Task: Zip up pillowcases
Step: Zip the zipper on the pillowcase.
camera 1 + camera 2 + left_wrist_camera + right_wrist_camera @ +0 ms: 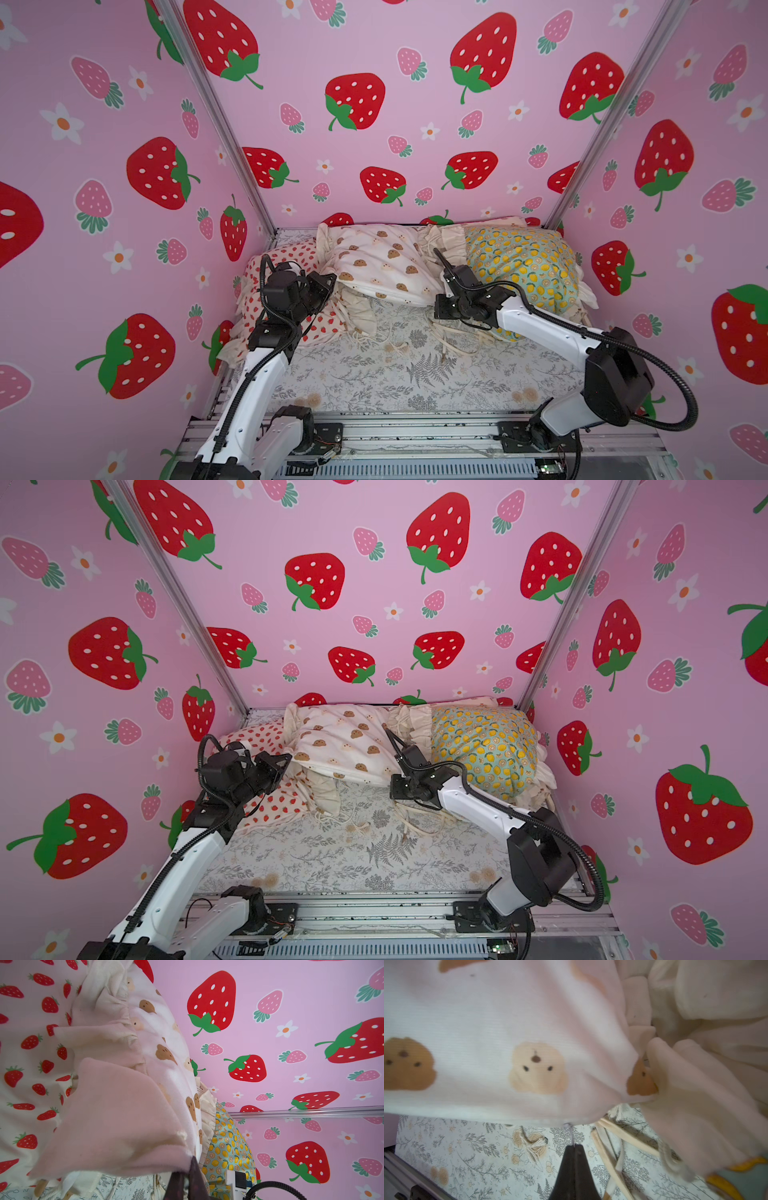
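Pillowcases crowd the far end of the sheet (pixel 415 374) in both top views. The strawberry pillowcase (pixel 286 255) is at the left and the lemon pillowcase (pixel 523 266) at the right. The bear pillowcase (pixel 382 257) lies between them, overlapping both. Both arms reach for the bear one, so it is probably the piece in hand. The left arm (pixel 266 370) stretches forward, and its jaws meet that pillowcase's near left corner. The right arm (pixel 540 328) bends in from the right with its wrist raised. Its jaws are at the bear pillowcase's near right edge. The cloth between the two grips looks stretched, likely to hold the zip line taut.

From the left wrist, the left jaws are clenched on cloth at the bear pillowcase's corner, where its ruffle (pixel 116 1118) bunches up close to the lens. That hold probably anchors the corner against the other arm's pull.

From the right wrist, the right jaws are pinched tight on the zip pull (pixel 569 1132), a small pale tab hanging from the bear pillowcase's hem above the sheet. Loose cream ties (pixel 608 1153) lie just beside it on the sheet. The teeth are hidden, so it is unclear how far the zip is closed.
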Controlling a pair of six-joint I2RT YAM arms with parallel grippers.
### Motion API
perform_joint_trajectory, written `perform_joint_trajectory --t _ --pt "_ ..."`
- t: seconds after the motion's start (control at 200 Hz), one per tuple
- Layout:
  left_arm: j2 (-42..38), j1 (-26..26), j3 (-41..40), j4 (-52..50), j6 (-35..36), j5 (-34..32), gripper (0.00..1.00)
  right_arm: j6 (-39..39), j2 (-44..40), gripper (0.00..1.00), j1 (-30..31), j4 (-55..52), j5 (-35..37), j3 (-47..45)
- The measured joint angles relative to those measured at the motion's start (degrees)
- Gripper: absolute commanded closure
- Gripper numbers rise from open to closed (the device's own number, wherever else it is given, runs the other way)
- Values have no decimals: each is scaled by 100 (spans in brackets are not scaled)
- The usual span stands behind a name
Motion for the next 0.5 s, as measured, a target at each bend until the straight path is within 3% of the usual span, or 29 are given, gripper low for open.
perform_joint_trajectory --t 0.5 --pt "103 350 26 -59 116 282 100 -356 -33 100 -188 -199 256 48"
